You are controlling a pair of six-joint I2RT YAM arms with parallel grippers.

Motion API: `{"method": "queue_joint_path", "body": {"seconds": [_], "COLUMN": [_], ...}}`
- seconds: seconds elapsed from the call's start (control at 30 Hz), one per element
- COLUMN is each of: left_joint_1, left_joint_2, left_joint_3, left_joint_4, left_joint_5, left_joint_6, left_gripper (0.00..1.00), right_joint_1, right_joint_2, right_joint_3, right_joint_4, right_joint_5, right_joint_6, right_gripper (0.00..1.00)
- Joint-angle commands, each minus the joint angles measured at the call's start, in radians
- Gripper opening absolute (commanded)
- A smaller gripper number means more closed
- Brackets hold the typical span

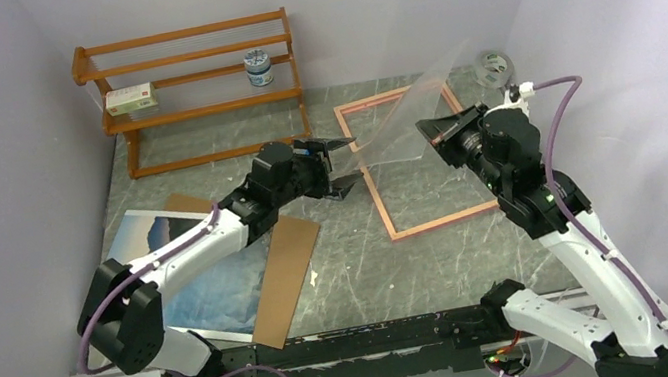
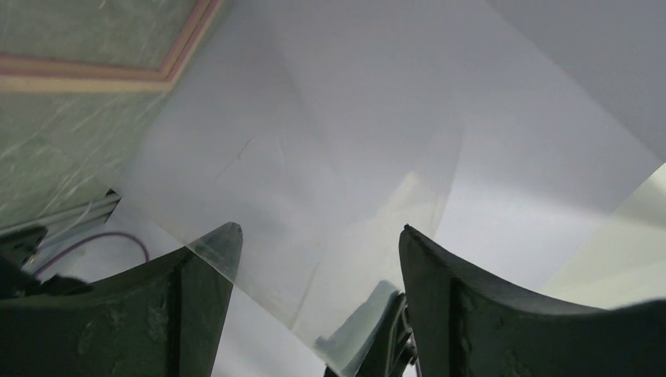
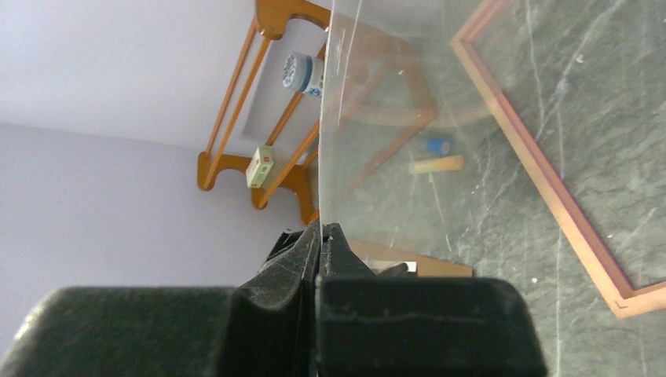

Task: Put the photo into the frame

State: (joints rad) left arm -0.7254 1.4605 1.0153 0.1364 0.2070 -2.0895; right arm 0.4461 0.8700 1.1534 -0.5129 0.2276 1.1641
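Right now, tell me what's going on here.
The right tool is shut on a clear sheet and holds it tilted in the air over the frame, which lies flat. The left tool is open at the sheet's opposite edge, not clamped on it. The photo lies off to the left, partly on a brown board, and is not yet in the frame.
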Motion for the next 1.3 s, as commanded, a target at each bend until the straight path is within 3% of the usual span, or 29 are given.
{"method": "queue_joint_path", "body": {"seconds": [0.0, 0.27, 0.4, 0.47, 0.53, 0.6, 0.67, 0.73, 0.87, 0.97, 1.13, 1.27], "left_joint_1": [-0.028, -0.061, -0.064, -0.064, -0.065, -0.065, -0.065, -0.065, -0.063, -0.059, -0.058, -0.057], "left_joint_2": [0.037, 0.091, 0.107, 0.113, 0.115, 0.112, 0.101, 0.087, 0.048, 0.01, -0.064, -0.134], "left_joint_3": [0.038, 0.079, 0.101, 0.095, 0.088, 0.097, 0.114, 0.132, 0.148, 0.175, 0.271, 0.264], "left_joint_4": [0.09, 0.112, 0.091, 0.111, 0.128, 0.112, 0.078, 0.035, -0.049, -0.124, -0.399, -0.558], "left_joint_5": [-0.174, -0.227, -0.234, -0.24, -0.248, -0.246, -0.242, -0.238, -0.245, -0.268, -0.273, -0.262], "left_joint_6": [-0.144, -0.159, -0.144, -0.144, -0.141, -0.114, -0.06, -0.007, 0.105, 0.227, 0.6, 0.812], "left_gripper": [0.75, 0.51, 0.3, 0.16, 0.03, 0.03, 0.03, 0.03, 0.03, 0.02, 0.02, 0.02], "right_joint_1": [-0.002, -0.002, -0.003, -0.002, -0.002, -0.002, -0.002, -0.003, -0.002, -0.003, -0.003, -0.003], "right_joint_2": [-0.055, -0.114, -0.152, -0.164, -0.17, -0.174, -0.183, -0.195, -0.249, -0.325, -0.363, -0.275], "right_joint_3": [-0.055, -0.091, -0.102, -0.097, -0.089, -0.07, -0.058, -0.042, -0.004, 0.022, 0.08, 0.074], "right_joint_4": [0.102, 0.081, 0.041, 0.009, -0.042, -0.118, -0.181, -0.267, -0.435, -0.499, -0.513, -0.461], "right_joint_5": [0.008, 0.005, 0.015, 0.015, 0.022, 0.044, 0.061, 0.09, 0.151, 0.209, 0.33, 0.344], "right_joint_6": [0.012, -0.033, -0.033, -0.034, -0.034, -0.029, -0.048, -0.064, -0.076, -0.107, -0.301, -0.423], "right_gripper": [0.0, 0.0, 0.0, 0.05, 0.19, 0.45, 0.64, 0.74, 0.83, 0.84, 0.83, 0.83]}}
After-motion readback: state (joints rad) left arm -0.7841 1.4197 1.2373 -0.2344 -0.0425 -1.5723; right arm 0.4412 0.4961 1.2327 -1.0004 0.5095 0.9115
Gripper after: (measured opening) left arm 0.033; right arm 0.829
